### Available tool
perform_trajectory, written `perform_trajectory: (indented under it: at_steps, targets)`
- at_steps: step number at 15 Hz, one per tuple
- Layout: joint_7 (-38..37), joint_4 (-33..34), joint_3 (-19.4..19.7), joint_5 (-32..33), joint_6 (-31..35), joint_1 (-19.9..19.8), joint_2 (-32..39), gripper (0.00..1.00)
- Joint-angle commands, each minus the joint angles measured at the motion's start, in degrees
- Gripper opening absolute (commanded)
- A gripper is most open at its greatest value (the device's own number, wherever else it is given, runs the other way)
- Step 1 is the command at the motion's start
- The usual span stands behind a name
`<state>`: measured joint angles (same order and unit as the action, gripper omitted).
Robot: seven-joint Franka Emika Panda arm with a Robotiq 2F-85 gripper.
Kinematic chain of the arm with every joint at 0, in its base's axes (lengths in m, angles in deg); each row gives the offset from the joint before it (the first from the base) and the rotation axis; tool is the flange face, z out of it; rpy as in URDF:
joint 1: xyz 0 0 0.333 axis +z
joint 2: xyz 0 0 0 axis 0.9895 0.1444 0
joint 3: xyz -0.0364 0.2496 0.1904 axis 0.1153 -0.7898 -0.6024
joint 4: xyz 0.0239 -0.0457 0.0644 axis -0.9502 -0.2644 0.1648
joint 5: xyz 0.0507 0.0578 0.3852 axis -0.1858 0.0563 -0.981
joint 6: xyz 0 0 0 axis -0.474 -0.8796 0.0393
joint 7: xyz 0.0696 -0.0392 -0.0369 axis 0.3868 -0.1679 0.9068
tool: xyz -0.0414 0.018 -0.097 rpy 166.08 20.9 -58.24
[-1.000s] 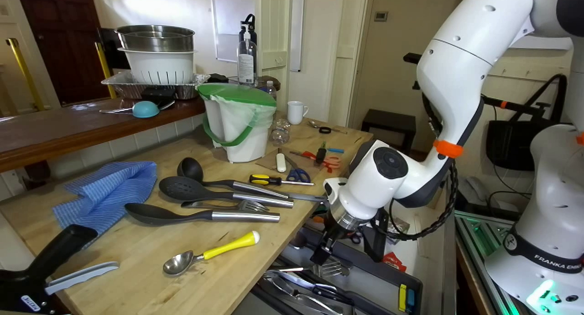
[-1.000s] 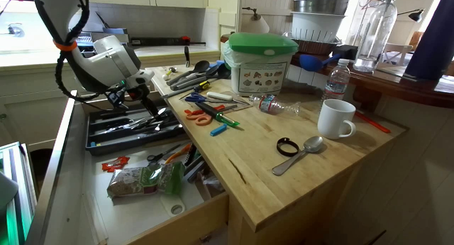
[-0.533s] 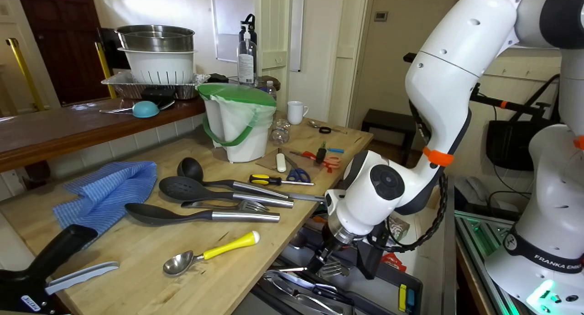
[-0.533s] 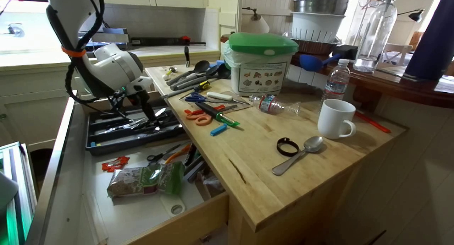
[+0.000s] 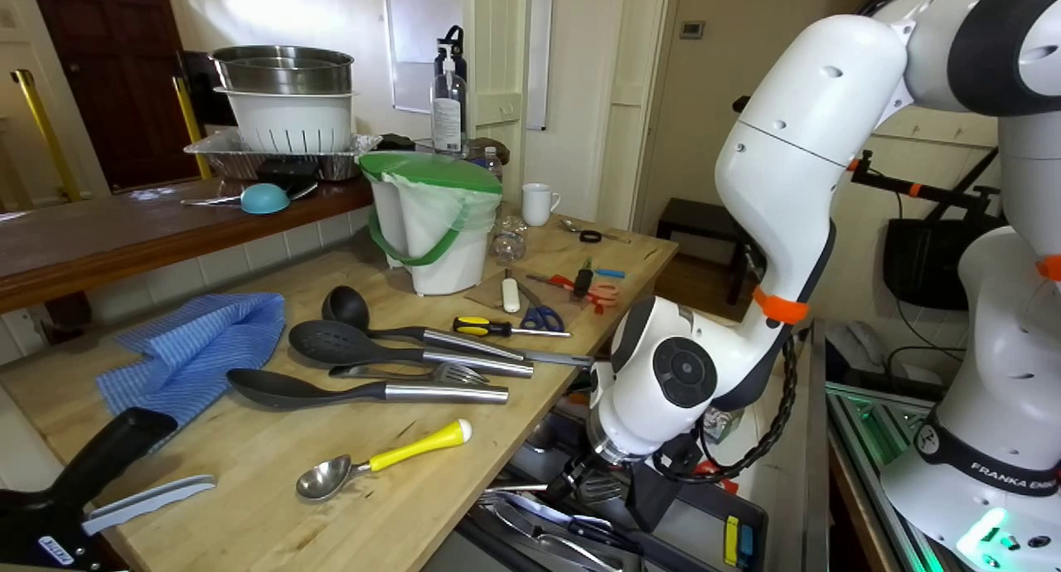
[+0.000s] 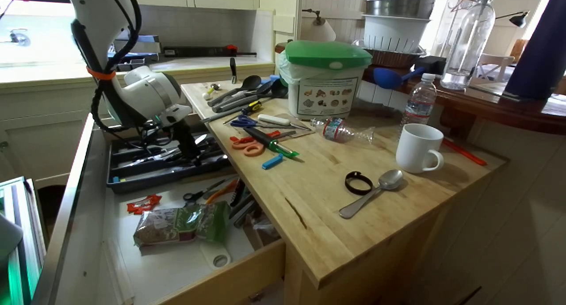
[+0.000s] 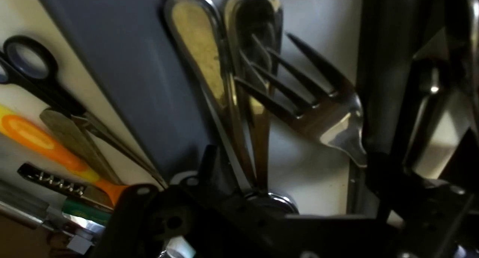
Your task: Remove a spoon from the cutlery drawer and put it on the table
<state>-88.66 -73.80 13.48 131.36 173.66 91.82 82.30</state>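
Note:
The cutlery drawer (image 6: 239,269) stands open beside the table (image 6: 353,247), with a dark cutlery tray (image 6: 166,177) in it. My gripper (image 7: 292,159) is open and low over the tray, its fingers spread; it also shows in both exterior views (image 5: 603,506). In the wrist view two metal utensil handles (image 7: 198,52) lie between the fingers, nearer the left one. A shiny rounded metal piece (image 7: 278,202) lies at their lower end; I cannot tell if it is a spoon's bowl. A fork (image 7: 336,119) lies with its neck behind the right fingertip.
On the table are a metal spoon (image 6: 371,194), a white mug (image 6: 418,148), a green-lidded bucket (image 6: 325,86), black utensils (image 5: 373,390), a yellow-handled scoop (image 5: 419,448) and a blue cloth (image 5: 199,340). The table edge runs close beside my gripper. A food bag (image 6: 177,225) lies in the drawer.
My arm has lowered, bringing the gripper further down into the tray. The objects have not visibly moved.

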Motion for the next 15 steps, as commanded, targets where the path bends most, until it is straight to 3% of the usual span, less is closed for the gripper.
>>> perform_trajectory:
  at_steps: [1, 4, 7, 8, 9, 13, 15]
  targets:
    - [-6.26, 0.95, 0.51, 1.09, -2.17, 1.17, 2.14, 1.0]
    - [-11.02, 0.07, 1.0, 2.2, -1.84, 1.13, 1.26, 0.98]
    - [-13.94, -0.41, 1.12, 1.95, -1.53, 0.73, 0.9, 0.84]
    - [-13.55, -0.09, 1.01, 1.14, -1.57, 0.51, 1.48, 0.64]
    - [-12.95, 0.08, 1.0, 0.79, -1.19, 0.27, 1.85, 0.65]
    - [-10.25, 0.38, 1.33, -1.06, -0.9, -0.56, 2.94, 0.39]
    - [-8.47, 0.68, 1.36, -2.04, -0.68, -1.17, 3.58, 0.39]
